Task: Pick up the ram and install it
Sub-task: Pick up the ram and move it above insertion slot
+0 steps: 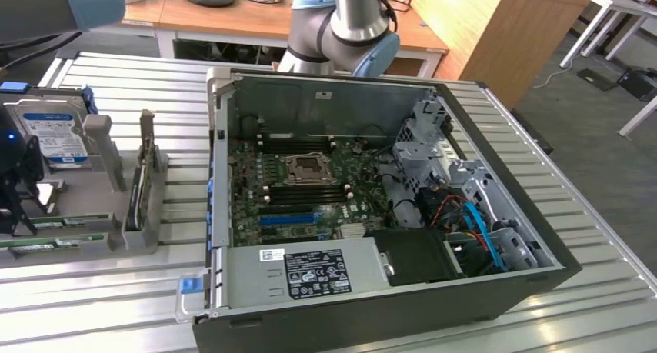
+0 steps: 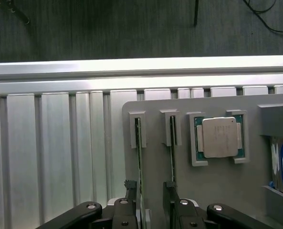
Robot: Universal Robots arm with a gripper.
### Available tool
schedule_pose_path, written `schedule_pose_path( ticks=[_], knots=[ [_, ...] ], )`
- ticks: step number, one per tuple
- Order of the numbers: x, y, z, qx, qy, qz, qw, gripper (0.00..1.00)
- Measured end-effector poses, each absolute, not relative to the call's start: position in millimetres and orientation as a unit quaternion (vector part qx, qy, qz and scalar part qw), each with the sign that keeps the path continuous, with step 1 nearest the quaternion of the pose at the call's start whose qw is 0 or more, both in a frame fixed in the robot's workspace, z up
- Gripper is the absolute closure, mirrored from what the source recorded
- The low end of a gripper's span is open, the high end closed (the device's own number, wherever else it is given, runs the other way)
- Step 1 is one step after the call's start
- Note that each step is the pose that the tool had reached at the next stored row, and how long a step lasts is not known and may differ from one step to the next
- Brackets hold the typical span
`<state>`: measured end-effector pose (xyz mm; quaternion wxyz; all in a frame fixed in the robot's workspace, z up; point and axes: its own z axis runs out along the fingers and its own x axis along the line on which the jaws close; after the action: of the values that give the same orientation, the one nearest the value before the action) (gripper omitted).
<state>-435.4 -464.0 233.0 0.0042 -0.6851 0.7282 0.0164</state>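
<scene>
Two ram sticks stand on edge in slots of a grey holder tray point(image 2: 208, 191). One ram point(image 2: 140, 157) runs into the gap between my gripper's fingers; the other ram point(image 2: 172, 152) ends at the fingertip point(image 2: 170, 191) on its side. My gripper point(image 2: 150, 205) is open, straddling the first stick without clamping it. In the exterior view the gripper point(image 1: 23, 203) hangs at the far left over the green sticks point(image 1: 57, 221) on the tray. The open computer case point(image 1: 493, 291) lies at centre, its motherboard point(image 1: 298, 184) showing black memory slots point(image 1: 300, 143) around the processor socket.
A processor chip point(image 2: 220, 138) sits in a tray pocket beside the sticks, and a hard drive point(image 1: 57, 138) stands upright in the holder. The slatted aluminium table point(image 1: 113, 291) carries everything. The arm's base point(image 1: 344, 30) rises behind the case. Wooden desks stand beyond.
</scene>
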Motion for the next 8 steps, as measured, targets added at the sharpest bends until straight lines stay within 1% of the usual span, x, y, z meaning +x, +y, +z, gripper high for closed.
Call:
schedule_pose_path(
  ticks=[8],
  knots=[
    [-435.4,-464.0,227.1,-0.685,0.728,0.016,0.004,0.64]
  ],
)
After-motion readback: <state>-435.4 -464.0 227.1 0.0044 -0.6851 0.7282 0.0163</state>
